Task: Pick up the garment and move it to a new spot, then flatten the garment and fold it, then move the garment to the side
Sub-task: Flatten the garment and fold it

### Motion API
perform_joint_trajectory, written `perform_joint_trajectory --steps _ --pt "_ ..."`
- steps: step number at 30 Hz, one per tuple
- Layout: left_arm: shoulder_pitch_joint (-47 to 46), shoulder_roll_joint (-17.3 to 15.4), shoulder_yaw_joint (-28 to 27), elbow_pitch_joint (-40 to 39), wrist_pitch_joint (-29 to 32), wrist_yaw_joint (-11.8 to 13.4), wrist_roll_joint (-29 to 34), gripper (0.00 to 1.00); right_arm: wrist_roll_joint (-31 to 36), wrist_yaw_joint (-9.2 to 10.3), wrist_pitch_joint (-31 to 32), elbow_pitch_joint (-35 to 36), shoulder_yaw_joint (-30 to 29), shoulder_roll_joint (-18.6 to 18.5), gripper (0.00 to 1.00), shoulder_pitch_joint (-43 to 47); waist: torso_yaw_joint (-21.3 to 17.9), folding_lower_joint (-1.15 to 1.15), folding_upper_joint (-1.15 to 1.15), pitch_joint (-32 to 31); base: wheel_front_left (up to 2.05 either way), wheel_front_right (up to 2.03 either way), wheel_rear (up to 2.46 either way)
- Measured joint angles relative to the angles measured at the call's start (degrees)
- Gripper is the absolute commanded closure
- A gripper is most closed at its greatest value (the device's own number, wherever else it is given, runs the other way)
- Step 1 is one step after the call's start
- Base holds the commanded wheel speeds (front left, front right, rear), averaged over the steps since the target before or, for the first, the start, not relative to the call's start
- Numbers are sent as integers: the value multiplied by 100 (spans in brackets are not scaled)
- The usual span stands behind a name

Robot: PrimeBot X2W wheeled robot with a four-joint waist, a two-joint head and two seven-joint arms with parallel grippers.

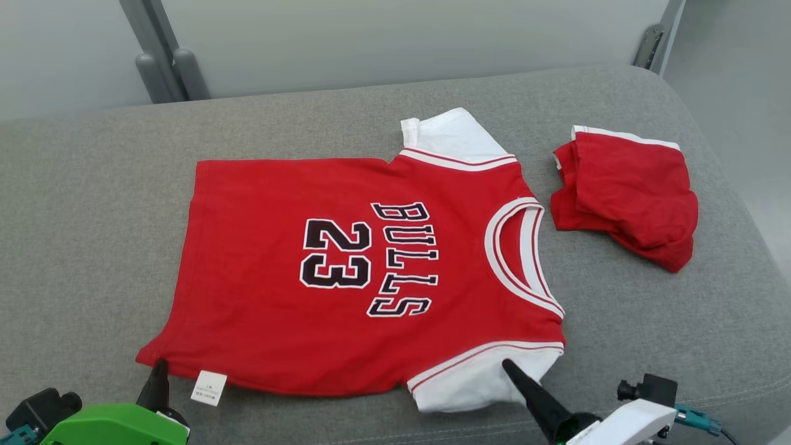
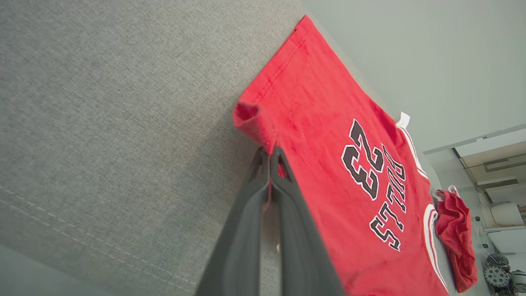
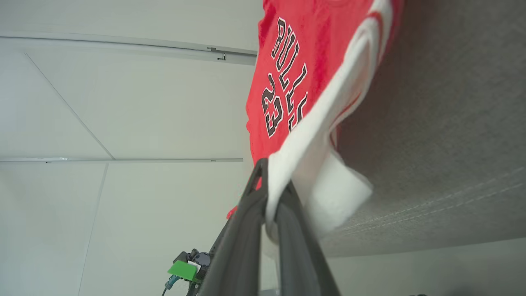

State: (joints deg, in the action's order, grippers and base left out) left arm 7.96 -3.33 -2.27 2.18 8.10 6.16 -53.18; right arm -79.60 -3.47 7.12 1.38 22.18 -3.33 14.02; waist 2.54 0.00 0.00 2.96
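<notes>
Evidently soft and light, the shirt (image 1: 346,266) was pinched at its hem by the left gripper (image 2: 269,153) and at its sleeve by the right gripper (image 3: 274,176).

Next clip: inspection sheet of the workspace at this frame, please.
Surface: grey fabric cushion.
Job's things: red jersey spread out, print up, white label at hem.
Clutter: crumpled red garment beyond the collar, not touching.
Grippers: left gripper shut on the hem corner; right gripper shut on the near white sleeve.
Cables: teal plug by right wrist.
Surroundings: pale wall, grey posts behind.
</notes>
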Motion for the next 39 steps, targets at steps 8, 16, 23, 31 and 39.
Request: perform_joint_trajectory --steps 8,16,23,31,39 --pt "-68 -281 26 -142 205 48 105 100 -527 364 38 516 -392 21 100 -214 0 0 0 197 0 0 0" --pt "-574 -544 88 -163 620 52 188 100 -628 921 49 492 -608 33 100 -608 15 0 0 502 0 0 0" --pt "-1089 -670 147 -194 842 68 255 100 -667 972 109 402 -548 35 100 -1141 13 0 0 824 0 0 0" --pt "-1472 -665 204 -56 1004 69 371 100 -666 1057 109 199 -593 34 100 -1538 -70 0 0 1093 0 0 0" --pt "-1775 -655 232 143 1110 96 424 99 -593 1065 98 -75 -660 32 96 -1857 -133 0 0 1318 0 0 0"
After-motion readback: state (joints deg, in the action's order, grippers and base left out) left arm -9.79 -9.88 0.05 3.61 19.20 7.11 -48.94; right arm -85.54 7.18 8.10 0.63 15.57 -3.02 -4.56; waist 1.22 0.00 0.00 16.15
